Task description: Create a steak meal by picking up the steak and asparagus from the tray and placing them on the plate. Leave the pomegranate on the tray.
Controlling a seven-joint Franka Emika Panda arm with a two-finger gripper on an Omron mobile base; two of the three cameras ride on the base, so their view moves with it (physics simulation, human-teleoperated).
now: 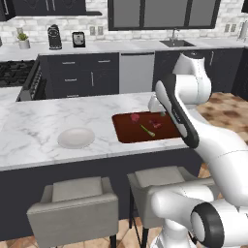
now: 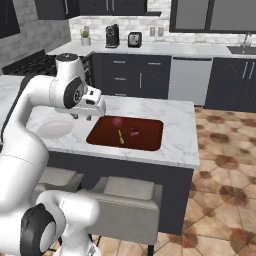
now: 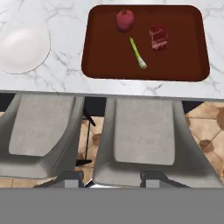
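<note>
One steak (image 3: 158, 38), one asparagus (image 3: 138, 53) and one pomegranate (image 3: 124, 20) lie apart on the single tray (image 3: 105, 65). In the hand view the asparagus runs from 11 to 5 o'clock, between fruit and meat. One white plate (image 3: 22, 48) sits at 9 o'clock on the marble counter (image 3: 65, 26). Two grey stools (image 3: 144, 140) stand below. The pincer (image 3: 111, 178) holds nothing; how wide it stands I cannot tell.

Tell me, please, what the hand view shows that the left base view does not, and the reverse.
Hand view alone: the tray seen whole from above.
Left base view alone: the arm crossing the tray's right end, and the back counter with coffee machine, toaster and sink.
Shared: plate, pomegranate, asparagus, steak and two grey stools.
</note>
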